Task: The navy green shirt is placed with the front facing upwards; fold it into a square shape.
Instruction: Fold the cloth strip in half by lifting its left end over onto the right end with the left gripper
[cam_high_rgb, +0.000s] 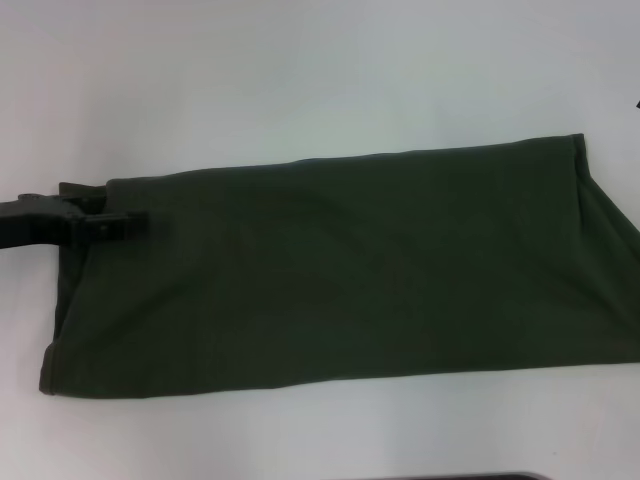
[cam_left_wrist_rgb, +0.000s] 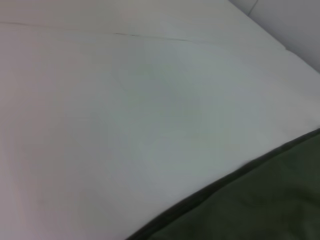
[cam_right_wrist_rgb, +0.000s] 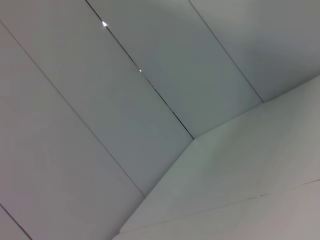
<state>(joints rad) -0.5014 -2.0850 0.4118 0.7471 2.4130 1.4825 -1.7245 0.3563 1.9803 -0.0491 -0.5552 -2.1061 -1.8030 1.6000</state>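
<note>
The navy green shirt (cam_high_rgb: 350, 270) lies on the white table (cam_high_rgb: 300, 80) as one long folded band, plain green side up, with no lettering showing. It runs from the left side to past the right edge of the head view and rises slightly toward the right. My left gripper (cam_high_rgb: 130, 226) reaches in from the left and rests over the band's upper left end, just inside its edge. In the left wrist view a hemmed edge of the shirt (cam_left_wrist_rgb: 260, 205) crosses one corner. My right gripper is out of view.
White table surface (cam_left_wrist_rgb: 125, 100) surrounds the shirt in front and behind. The right wrist view holds only a table corner (cam_right_wrist_rgb: 240, 165) and pale wall panels (cam_right_wrist_rgb: 100, 100). A dark strip (cam_high_rgb: 490, 476) shows at the near edge of the head view.
</note>
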